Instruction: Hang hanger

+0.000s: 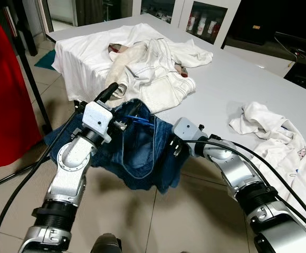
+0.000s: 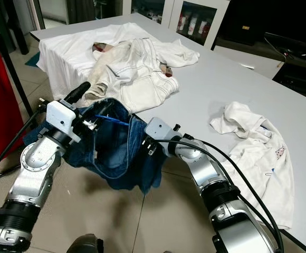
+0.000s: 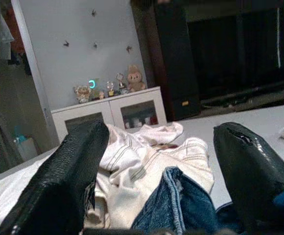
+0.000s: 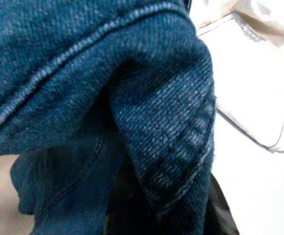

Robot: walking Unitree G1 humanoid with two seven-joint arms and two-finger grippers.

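Note:
A dark blue denim garment [image 1: 142,158] hangs off the near edge of the white table [image 1: 237,79], held up between my two arms. A thin blue hanger [image 1: 140,120] pokes out of its opening at the top. My left gripper [image 1: 121,101] is at the garment's upper left. It is open, with the denim edge [image 3: 181,200] lying between its spread black fingers [image 3: 63,181]. My right gripper [image 1: 170,145] is buried in the garment's right side and appears shut on a fold of denim [image 4: 166,127], which hides its fingertips.
A heap of white clothes [image 1: 142,63] covers the table's far left end. A crumpled white shirt [image 1: 274,137] lies on its right edge. A red garment [image 1: 5,89] hangs by a black rack pole [image 1: 29,74] on my left. Tiled floor lies below.

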